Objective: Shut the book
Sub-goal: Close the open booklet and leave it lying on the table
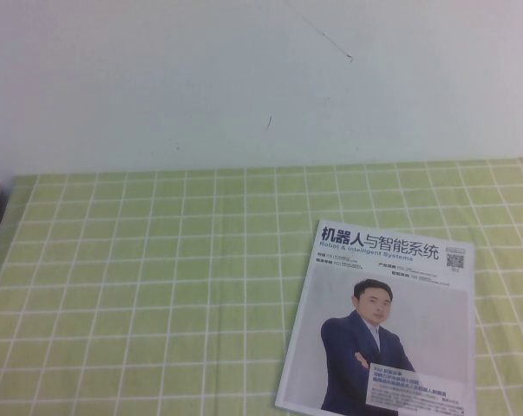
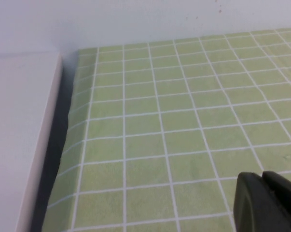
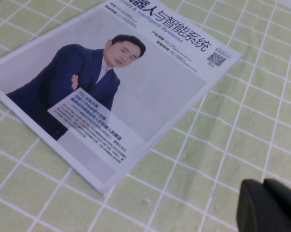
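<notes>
- The book lies flat and cover-up on the green checked cloth, on your robot's right, and it looks already shut.
- The right gripper hovers near it, and you cannot tell its opening or whether it holds anything.
- The left gripper hangs well apart over bare cloth, and its state is equally unclear.
- The risk is that any further push may skid the thin book or lift its cover.

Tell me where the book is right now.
The book lies closed on the green checked cloth, on the robot's right, at the high view's bottom edge. The right gripper hovers beside it; the left gripper near the cloth's left edge.
</notes>
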